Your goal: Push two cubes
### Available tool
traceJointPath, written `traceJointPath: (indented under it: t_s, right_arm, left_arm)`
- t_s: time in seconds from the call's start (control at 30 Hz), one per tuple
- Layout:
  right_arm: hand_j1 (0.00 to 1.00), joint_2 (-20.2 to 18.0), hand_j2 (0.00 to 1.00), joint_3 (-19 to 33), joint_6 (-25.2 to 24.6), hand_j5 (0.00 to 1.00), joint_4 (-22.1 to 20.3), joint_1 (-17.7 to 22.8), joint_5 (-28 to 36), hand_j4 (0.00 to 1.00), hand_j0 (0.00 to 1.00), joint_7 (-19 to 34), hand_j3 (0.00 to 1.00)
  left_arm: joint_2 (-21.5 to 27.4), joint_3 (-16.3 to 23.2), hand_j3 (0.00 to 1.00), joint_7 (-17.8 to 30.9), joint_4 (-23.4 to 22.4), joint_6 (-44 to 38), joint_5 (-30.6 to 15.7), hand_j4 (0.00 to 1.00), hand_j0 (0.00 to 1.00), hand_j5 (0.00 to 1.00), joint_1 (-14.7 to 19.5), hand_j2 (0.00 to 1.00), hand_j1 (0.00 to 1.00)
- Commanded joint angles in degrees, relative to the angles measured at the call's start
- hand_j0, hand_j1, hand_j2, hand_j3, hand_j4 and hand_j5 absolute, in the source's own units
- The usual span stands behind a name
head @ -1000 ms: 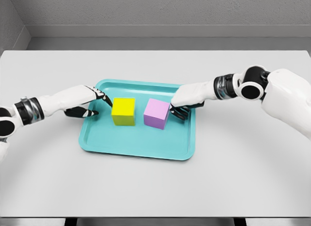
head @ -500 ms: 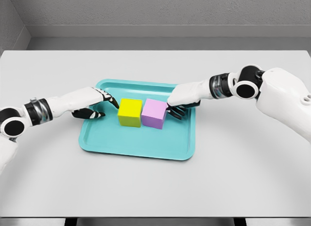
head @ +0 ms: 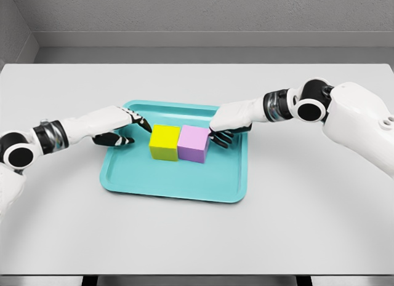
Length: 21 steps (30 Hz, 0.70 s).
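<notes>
A yellow cube (head: 164, 142) and a pink cube (head: 194, 144) sit side by side, faces touching, on a teal tray (head: 172, 182). My left hand (head: 136, 129) reaches in from the left, fingers extended, its tips touching the yellow cube's left side. From the right, my right hand (head: 218, 133) presses its dark fingertips against the pink cube's right side. Neither hand grasps anything.
The tray lies in the middle of a white table (head: 308, 206). A grey wall runs behind the table's far edge.
The two cubes were apart a second ago. Both hands pushed inward, sliding the yellow cube right and the pink cube left until they met.
</notes>
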<state>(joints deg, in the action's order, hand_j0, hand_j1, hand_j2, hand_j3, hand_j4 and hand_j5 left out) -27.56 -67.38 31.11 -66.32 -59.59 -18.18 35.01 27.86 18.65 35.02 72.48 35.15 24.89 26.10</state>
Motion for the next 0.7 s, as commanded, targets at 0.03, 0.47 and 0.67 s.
traceJointPath:
  t_s: [0.03,0.47,0.67]
  right_arm:
    - [0.14,0.05,0.14,0.06,-0.17,0.14,0.05,-0.26,0.25,0.14,0.14,-0.01,0.14]
    - [0.14,0.49,0.14,0.15,0.0,0.14,0.93,-0.62,-0.81,0.14,0.14,-0.01,0.14]
    - [0.14,0.14,0.14,0.06,0.09,0.14,0.93,-0.53,-0.81,0.14,0.14,-0.01,0.14]
  left_arm:
    - [-0.44,-0.02,0.64,-0.02,-0.32,-0.15,-0.02,0.64,0.64,0.64,0.0,0.64,0.64]
    - [-0.52,-0.02,0.64,-0.02,-0.41,-0.15,0.25,0.64,0.64,0.64,0.0,0.64,0.64]
    - [1.94,-0.37,0.65,-0.02,-0.06,-0.15,-0.63,0.65,0.65,0.65,0.79,0.65,0.65]
